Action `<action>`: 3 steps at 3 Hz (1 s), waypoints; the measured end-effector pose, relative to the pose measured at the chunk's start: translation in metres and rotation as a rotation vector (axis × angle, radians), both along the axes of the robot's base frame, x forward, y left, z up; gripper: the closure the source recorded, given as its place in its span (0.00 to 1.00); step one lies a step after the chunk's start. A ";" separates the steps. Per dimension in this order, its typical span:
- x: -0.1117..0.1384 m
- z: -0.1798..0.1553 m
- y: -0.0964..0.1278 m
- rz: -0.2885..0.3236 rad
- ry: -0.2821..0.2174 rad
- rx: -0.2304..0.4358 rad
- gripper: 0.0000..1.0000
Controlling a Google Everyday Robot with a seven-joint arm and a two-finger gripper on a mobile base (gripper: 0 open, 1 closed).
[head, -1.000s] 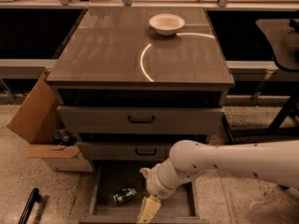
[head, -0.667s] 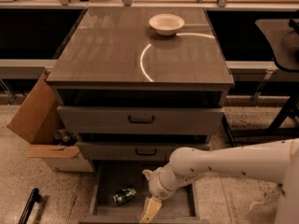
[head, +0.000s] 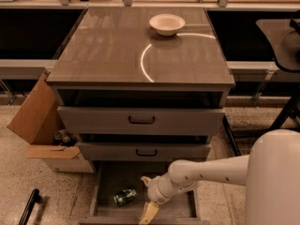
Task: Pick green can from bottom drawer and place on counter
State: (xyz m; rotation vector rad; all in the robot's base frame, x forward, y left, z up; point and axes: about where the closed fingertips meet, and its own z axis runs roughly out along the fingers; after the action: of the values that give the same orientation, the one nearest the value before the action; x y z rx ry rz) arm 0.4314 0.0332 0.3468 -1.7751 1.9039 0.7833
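A: Where's the green can (head: 125,196)?

B: It's lying on its side on the floor of the bottom drawer (head: 110,175). The gripper (head: 150,211) hangs just beside it, holding nothing. It's spread wide open.

A: What could go wrong?

B: A sideways nudge might roll the can off towards the wall. Coming up, it could clip the drawer front (head: 187,151) above before it reaches the counter (head: 108,50).
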 end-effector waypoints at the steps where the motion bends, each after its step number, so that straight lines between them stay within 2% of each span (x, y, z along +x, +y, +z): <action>1: 0.000 0.001 0.000 0.001 -0.001 -0.001 0.00; 2: 0.004 -0.013 0.002 -0.003 0.005 -0.001 0.00; 3: 0.025 -0.045 0.003 -0.002 -0.041 -0.001 0.00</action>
State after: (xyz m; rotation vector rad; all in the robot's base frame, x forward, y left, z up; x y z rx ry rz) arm 0.4567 0.0366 0.3015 -1.7756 1.8806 0.7398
